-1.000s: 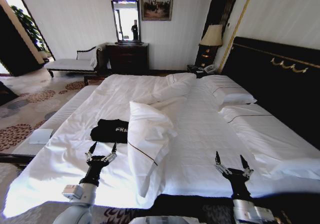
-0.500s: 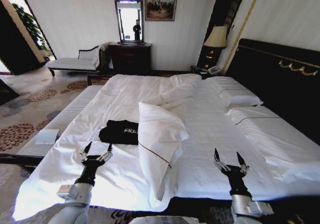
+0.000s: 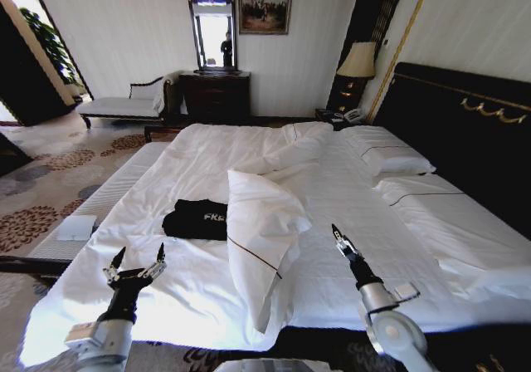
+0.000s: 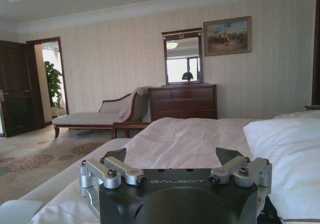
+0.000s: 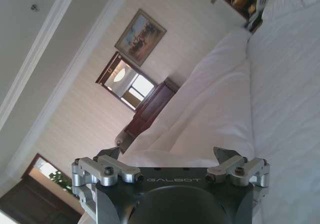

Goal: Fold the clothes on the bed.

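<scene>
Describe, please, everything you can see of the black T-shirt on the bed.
The T-shirt is black, soft-looking fabric with white lettering, partly hidden by the folded-back duvet at its right edge. It lies bunched in a low, roughly rectangular heap, not spread flat, on the white duvet toward the bed's left side. The left claw hovers open short of it, not touching.

Dark wood dresser (image 3: pixel 214 95) under a mirror (image 3: pixel 212 32), framed painting (image 3: pixel 265 6), table lamp (image 3: pixel 354 61) — white chaise (image 3: pixel 124 105), patterned carpet (image 3: pixel 50 173)

White-duveted bed (image 3: pixel 357 198) with pillows (image 3: pixel 259 222) and black T-shirt (image 3: pixel 197 220)
</scene>
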Available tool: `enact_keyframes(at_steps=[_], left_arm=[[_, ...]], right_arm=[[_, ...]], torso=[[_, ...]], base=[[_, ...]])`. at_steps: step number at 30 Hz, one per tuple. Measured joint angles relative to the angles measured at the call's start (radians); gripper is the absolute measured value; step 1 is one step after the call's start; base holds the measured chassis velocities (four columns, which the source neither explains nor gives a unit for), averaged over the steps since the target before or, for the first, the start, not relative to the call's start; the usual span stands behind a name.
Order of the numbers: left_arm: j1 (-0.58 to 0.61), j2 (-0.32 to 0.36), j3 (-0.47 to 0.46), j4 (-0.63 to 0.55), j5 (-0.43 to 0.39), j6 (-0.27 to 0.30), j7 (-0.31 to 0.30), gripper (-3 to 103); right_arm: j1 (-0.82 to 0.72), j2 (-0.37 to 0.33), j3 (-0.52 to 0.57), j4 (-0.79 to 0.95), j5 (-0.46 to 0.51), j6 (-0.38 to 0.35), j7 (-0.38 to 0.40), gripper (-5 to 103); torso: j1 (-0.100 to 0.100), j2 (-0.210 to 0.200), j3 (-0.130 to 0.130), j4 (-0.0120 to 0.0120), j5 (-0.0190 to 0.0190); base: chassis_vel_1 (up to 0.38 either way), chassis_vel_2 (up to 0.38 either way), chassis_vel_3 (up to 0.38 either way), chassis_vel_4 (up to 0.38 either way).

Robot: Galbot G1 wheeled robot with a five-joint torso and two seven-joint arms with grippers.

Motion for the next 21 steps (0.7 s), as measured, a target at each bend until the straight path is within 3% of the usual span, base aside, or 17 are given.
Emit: enact_keyframes(at_steps=[2, 10, 21], left_arm=[[0.026, -0.02, -0.014, -0.006, 0.01, 0.0, -0.002, 100], [0.068, -0.069, -0.037, -0.008, 0.022, -0.01, -0.017, 100], [0.076, -0.105, -0.007, -0.006, 0.079, -0.025, -0.035, 100]], right_arm=[[0.077, -0.017, -0.037, -0.041, 0.064, -0.043, -0.001, 100], [0.271, -0.029, -0.161, -0.163, 0.099, -0.122, 0.013, 100], [0.482, -0.014, -0.3, -0.357, 0.129, -0.145, 0.009, 100]], torso=[[0.0, 0.0, 0.0, 0.0002, -0.0003], [0.0, 0.0, 0.0, 0.0002, -0.0007], [0.0, 0.0, 0.0, 0.0001, -0.0008]], base=[[0.0, 0.0, 0.0, 0.0], [0.0, 0.0, 0.0, 0.0], [0.0, 0.0, 0.0, 0.0]])
